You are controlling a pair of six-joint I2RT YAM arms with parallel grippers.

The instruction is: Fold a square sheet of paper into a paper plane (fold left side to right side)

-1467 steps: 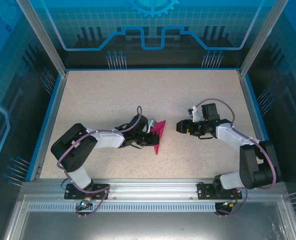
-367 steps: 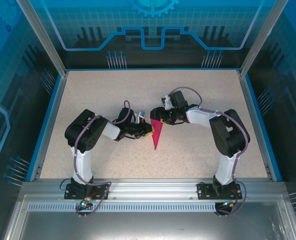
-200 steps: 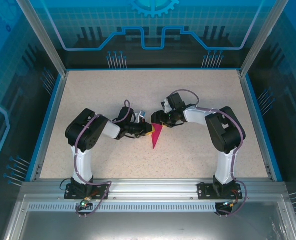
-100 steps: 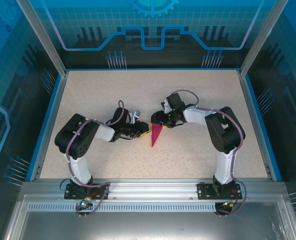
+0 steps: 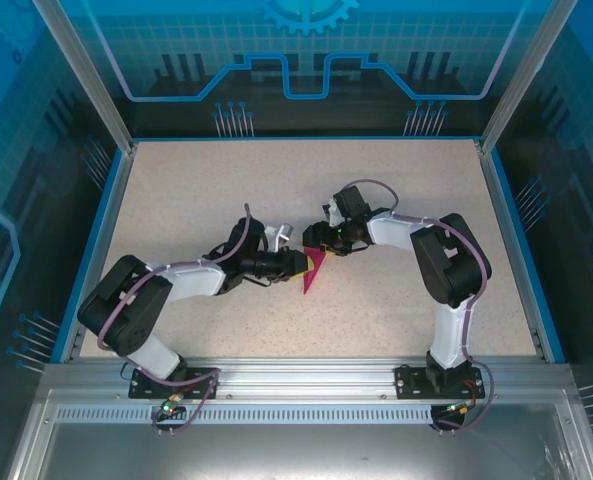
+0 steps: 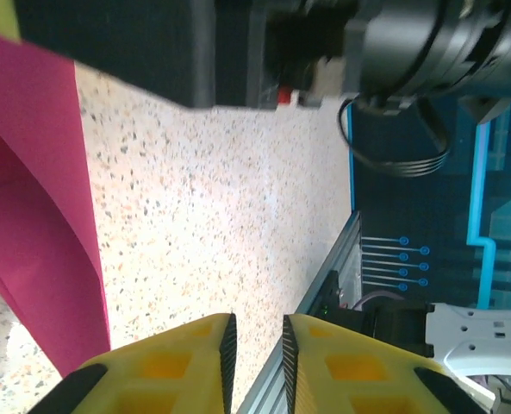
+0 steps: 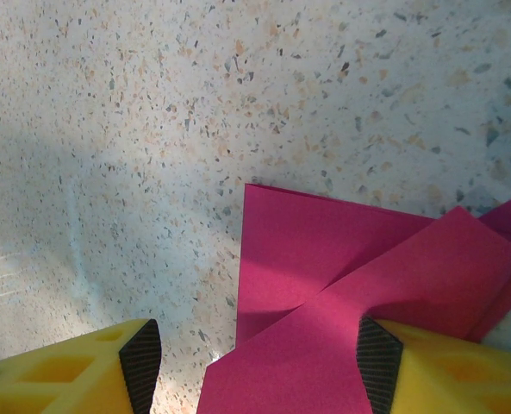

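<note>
Creasing appears to be the step in hand: the paper plane (image 5: 311,268) is lying as a narrow pink dart at the middle of the bench (image 5: 196,190). The left tool (image 5: 298,262) is sitting just beside its left edge with fingers almost together and gripping nothing, while the right tool (image 5: 314,243) is straddling its wide upper end with fingers spread far apart, holding nothing, one seeming to be resting on the folded flaps. Next, I judge, the left side is needing a lift and a sweep over to the right, the right tool pinning the centre line so the thin sheet is not sliding; no brand, label or writing is reading legibly.
</note>
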